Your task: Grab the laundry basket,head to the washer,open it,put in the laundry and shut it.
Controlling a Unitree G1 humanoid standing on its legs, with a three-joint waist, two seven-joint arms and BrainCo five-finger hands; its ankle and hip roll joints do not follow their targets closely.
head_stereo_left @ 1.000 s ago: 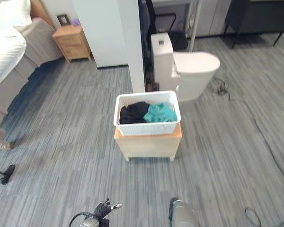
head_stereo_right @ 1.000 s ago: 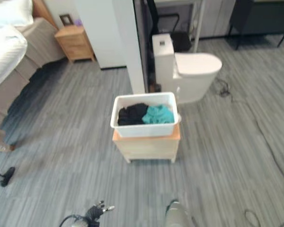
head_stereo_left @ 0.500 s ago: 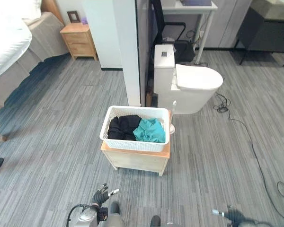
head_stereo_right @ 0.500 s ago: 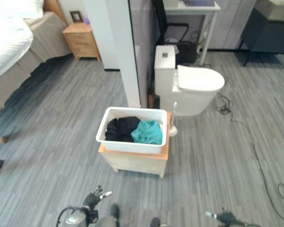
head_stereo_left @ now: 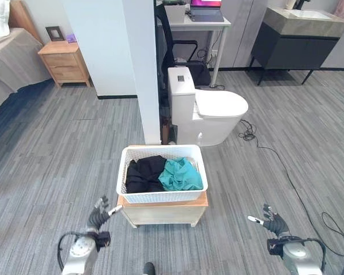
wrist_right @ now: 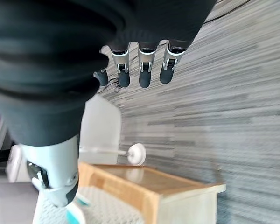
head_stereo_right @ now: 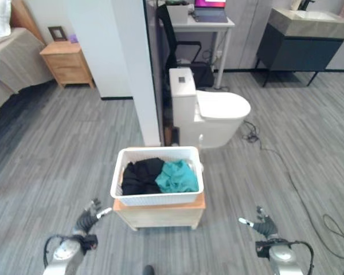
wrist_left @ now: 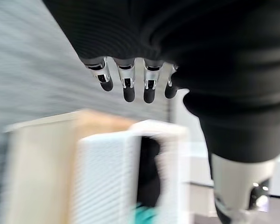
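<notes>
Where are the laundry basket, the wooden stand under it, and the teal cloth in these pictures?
laundry basket (head_stereo_left: 160,196): left eye view, on its white front wall.
wooden stand (head_stereo_left: 166,212): left eye view, on its front panel below the basket.
teal cloth (head_stereo_left: 180,175): left eye view, on the middle of the crumpled fabric.

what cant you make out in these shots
- Lower clothes in the laundry basket: both eye views, covered by the black garment and teal garment.
- Basket's near side: left wrist view, blurred.
- Stool top: covered by the basket.
- Desk: cut off by the top edge.
</notes>
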